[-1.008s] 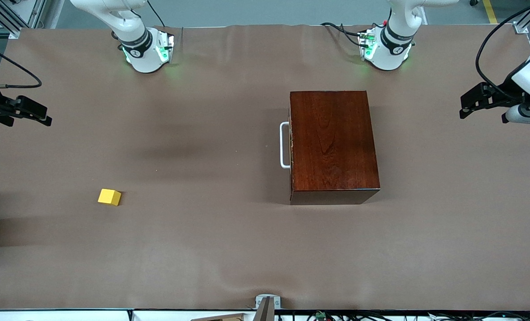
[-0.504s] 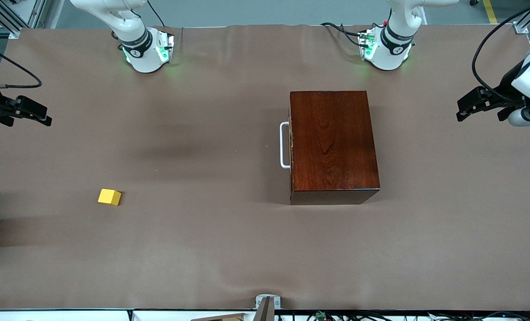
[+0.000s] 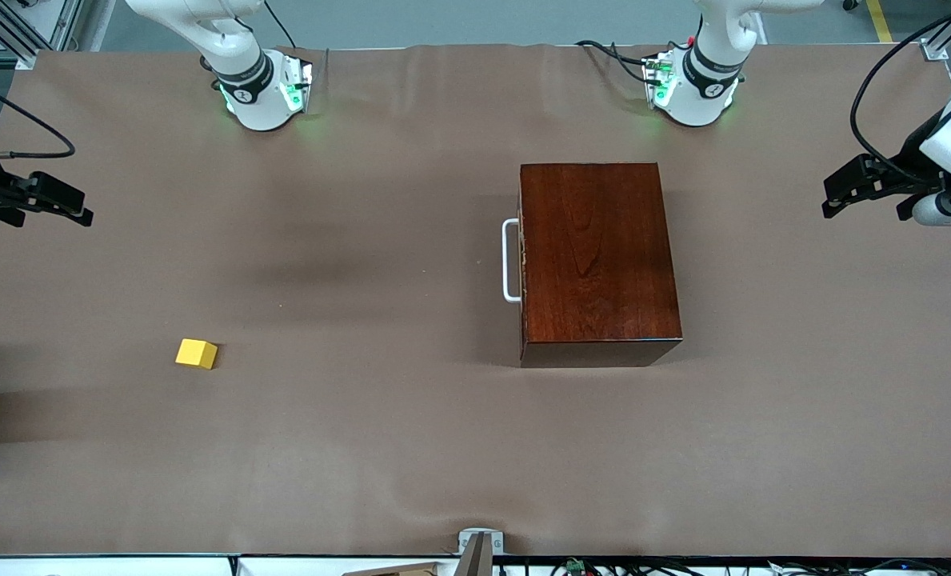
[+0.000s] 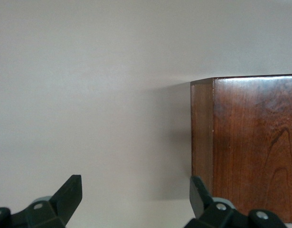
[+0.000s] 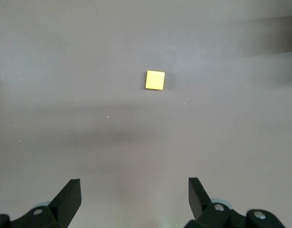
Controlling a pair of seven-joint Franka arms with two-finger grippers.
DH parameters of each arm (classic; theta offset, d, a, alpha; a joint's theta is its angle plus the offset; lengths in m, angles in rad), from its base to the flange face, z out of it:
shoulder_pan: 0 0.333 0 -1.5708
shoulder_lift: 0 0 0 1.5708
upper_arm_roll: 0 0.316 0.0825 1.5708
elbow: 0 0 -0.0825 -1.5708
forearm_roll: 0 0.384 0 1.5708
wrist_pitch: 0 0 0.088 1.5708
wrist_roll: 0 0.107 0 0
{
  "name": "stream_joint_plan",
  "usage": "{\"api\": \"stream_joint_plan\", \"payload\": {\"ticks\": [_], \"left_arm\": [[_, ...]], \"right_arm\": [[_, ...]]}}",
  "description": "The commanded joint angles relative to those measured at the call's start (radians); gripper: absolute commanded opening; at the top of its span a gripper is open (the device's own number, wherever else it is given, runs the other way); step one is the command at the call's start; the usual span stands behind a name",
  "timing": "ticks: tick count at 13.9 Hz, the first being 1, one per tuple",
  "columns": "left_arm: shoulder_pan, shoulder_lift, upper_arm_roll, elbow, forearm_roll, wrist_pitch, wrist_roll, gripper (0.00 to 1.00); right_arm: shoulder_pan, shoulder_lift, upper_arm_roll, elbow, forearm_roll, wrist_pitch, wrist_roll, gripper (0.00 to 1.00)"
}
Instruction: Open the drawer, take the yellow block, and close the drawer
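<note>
The dark reddish-brown box (image 3: 597,260) stands on the table toward the left arm's end, and one corner of the box (image 4: 250,152) shows in the left wrist view. Its drawer is shut, with only the white loop handle (image 3: 511,261) showing, facing the right arm's end. The yellow block (image 3: 196,354) lies alone on the table toward the right arm's end, nearer to the front camera than the handle. My right gripper (image 3: 85,210) hangs open and empty over that end, looking down on the yellow block (image 5: 155,80). My left gripper (image 3: 831,198) hangs open and empty over the left arm's end, beside the box.
Both arm bases (image 3: 263,92) (image 3: 695,88) stand along the table's edge farthest from the front camera. A small metal bracket (image 3: 479,542) sits at the edge nearest that camera. Brown table cover (image 3: 363,280) stretches between the block and the box.
The left gripper has stayed over its end of the table. The right gripper, the block and the box have not moved.
</note>
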Motion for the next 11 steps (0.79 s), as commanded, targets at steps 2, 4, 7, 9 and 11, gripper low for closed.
{"api": "stream_joint_plan", "payload": {"ticks": [2,4,7,9,11], "left_arm": [[0.004,-0.016,0.003,-0.026,-0.007,0.016,0.021,1.00],[0.005,-0.010,0.003,-0.026,-0.007,0.015,0.019,1.00],[0.004,-0.008,0.003,-0.024,-0.007,0.015,0.019,1.00],[0.005,-0.008,0.003,-0.023,-0.007,0.015,0.019,1.00],[0.010,-0.008,0.003,-0.021,-0.008,0.016,0.019,1.00]], "right_arm": [[-0.018,0.007,0.012,0.017,-0.001,-0.006,0.010,1.00],[-0.018,0.007,0.012,0.017,-0.001,-0.006,0.010,1.00],[-0.018,0.007,0.012,0.017,-0.001,-0.006,0.010,1.00],[-0.018,0.007,0.012,0.017,-0.001,-0.006,0.010,1.00],[-0.018,0.007,0.012,0.017,-0.001,-0.006,0.010,1.00]]}}
